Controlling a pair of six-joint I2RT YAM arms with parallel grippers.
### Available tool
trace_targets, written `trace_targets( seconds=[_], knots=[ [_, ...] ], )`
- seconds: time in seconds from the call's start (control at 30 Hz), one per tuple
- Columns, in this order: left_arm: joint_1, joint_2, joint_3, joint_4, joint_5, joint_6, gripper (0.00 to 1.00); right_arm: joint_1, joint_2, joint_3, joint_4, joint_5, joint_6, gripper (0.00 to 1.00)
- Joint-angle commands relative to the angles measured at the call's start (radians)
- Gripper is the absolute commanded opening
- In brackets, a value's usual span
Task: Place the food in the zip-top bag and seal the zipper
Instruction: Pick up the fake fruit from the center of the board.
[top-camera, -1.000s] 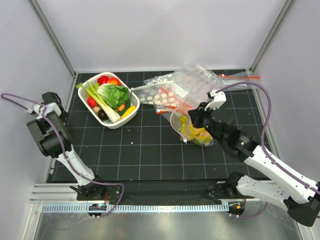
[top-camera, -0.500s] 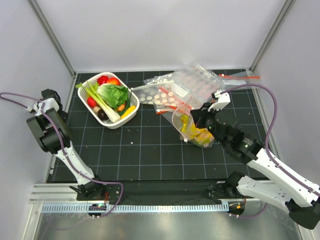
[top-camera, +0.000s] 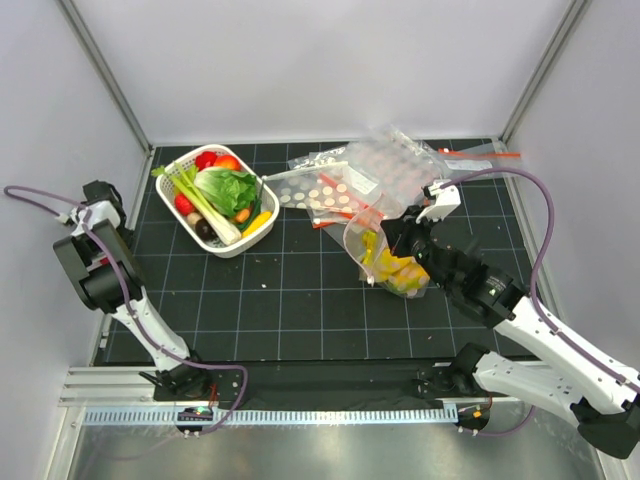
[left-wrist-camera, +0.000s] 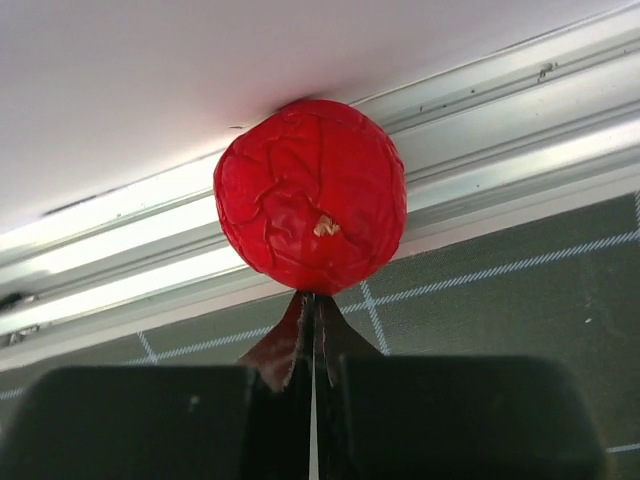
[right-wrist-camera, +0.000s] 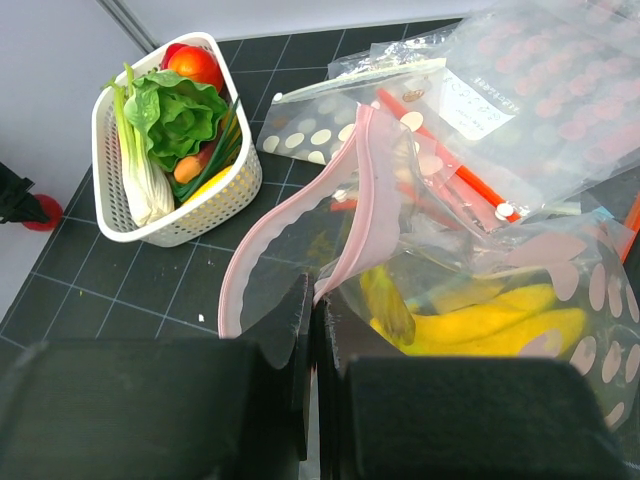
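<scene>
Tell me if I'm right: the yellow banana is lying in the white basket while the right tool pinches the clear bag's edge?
Not quite. The yellow banana is not in the white basket; it lies inside the clear bag, as the right wrist view shows. The rest is right: the right tool pinches the clear bag's edge.

Bag (right-wrist-camera: 470, 250): clear soft plastic film, glossy and creased; zipper (right-wrist-camera: 372, 190), a duller pale pink strip; banana (right-wrist-camera: 500, 325) inside, smooth shiny plastic; basket (right-wrist-camera: 200, 215) at ten o'clock of the bag, white moulded plastic lattice, slight sheen; mat (right-wrist-camera: 130, 285), dark and matt; red ball (left-wrist-camera: 310, 195), crinkled, faintly glossy; rail (left-wrist-camera: 520, 150) at two o'clock of it, brushed metal; wall (left-wrist-camera: 150, 60), matt white.
</scene>
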Motion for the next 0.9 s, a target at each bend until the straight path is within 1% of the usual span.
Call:
trace_targets(
  seconds=[0.0,0.03,0.07,0.1,0.17,0.23,0.3,0.33,0.37,0.4,0.47,0.57,0.63,0.7,0.87],
  knots=[
    [0.11,-0.036,-0.101,0.179,0.012,-0.009,0.0,-0.003,-0.018,0.005,0.061,0.015,0.001,0.01],
    [0.101,-0.062,-0.13,0.202,-0.04,-0.009,0.0,-0.003,-0.018,0.005,0.061,0.015,0.001,0.01],
    [0.096,-0.117,-0.162,0.263,-0.067,-0.012,0.0,-0.003,-0.018,0.005,0.061,0.016,0.001,0.01],
    [0.094,-0.152,-0.235,0.286,-0.08,-0.027,0.0,-0.003,-0.02,0.005,0.063,0.015,0.001,0.01],
    [0.084,-0.24,-0.305,0.366,-0.125,-0.039,0.01,-0.003,-0.015,0.005,0.064,0.018,-0.001,0.01],
    [0.065,-0.277,-0.363,0.395,-0.172,-0.049,0.07,-0.003,-0.013,0.003,0.064,0.021,-0.002,0.01],
    [0.05,-0.292,-0.371,0.395,-0.225,-0.043,0.12,-0.001,-0.012,0.002,0.067,0.019,-0.002,0.01],
    [0.039,-0.292,-0.369,0.395,-0.242,-0.032,0.18,-0.003,-0.009,0.0,0.069,0.016,-0.002,0.01],
    [0.039,-0.291,-0.369,0.395,-0.257,-0.026,0.22,-0.003,-0.009,0.0,0.067,0.018,-0.002,0.01],
    [0.039,-0.282,-0.365,0.409,-0.254,0.009,0.3,-0.003,-0.007,-0.002,0.07,0.013,-0.001,0.01],
    [0.041,-0.268,-0.35,0.423,-0.239,0.039,0.32,-0.003,-0.009,0.0,0.07,0.009,-0.001,0.01],
    [0.028,-0.219,-0.307,0.421,-0.26,0.073,0.37,-0.003,-0.016,0.0,0.069,0.0,-0.001,0.01],
    [0.01,-0.2,-0.278,0.386,-0.291,0.054,0.55,-0.003,-0.024,-0.006,0.073,0.004,-0.001,0.01],
    [-0.008,-0.213,-0.285,0.382,-0.314,0.025,0.99,-0.003,-0.023,-0.008,0.08,0.0,-0.001,0.01],
    [-0.045,-0.3,-0.368,0.484,-0.361,0.039,1.0,-0.003,-0.023,-0.005,0.07,0.003,-0.004,0.01]
  ],
)
